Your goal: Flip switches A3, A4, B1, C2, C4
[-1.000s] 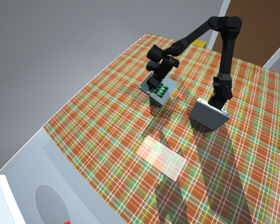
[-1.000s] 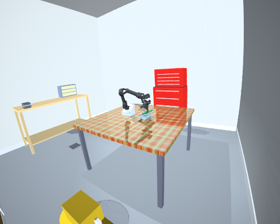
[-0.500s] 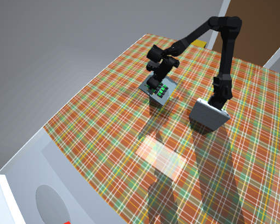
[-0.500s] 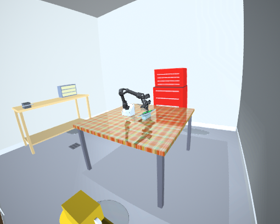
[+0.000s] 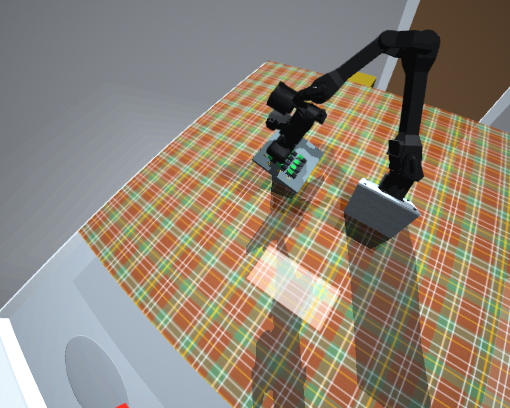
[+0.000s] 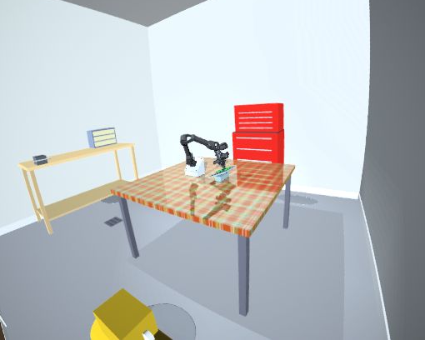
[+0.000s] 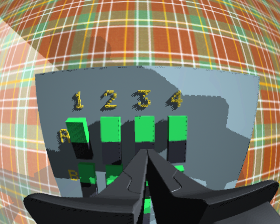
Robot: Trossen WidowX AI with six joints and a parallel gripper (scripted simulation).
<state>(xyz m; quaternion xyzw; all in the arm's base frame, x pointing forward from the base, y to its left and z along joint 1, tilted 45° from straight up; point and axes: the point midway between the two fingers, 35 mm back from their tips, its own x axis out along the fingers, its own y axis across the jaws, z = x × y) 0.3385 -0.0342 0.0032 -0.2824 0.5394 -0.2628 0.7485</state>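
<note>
The tilted grey switch panel carries rocker switches with green and black parts. My gripper is shut and empty, pointing down over the panel. In the wrist view its tips overlap the black lower end of switch A3; contact cannot be told. Switches A2 and A4 look tilted like A3, while A1 is tilted differently. B1 and B2 show partly. The fingers hide most of B3, part of B4 and the rows nearer the arm.
The panel stands on a table with a plaid cloth. The arm's pale base is beside it. A red tool cabinet and a wooden bench stand beyond the table. Arm shadow falls across the panel.
</note>
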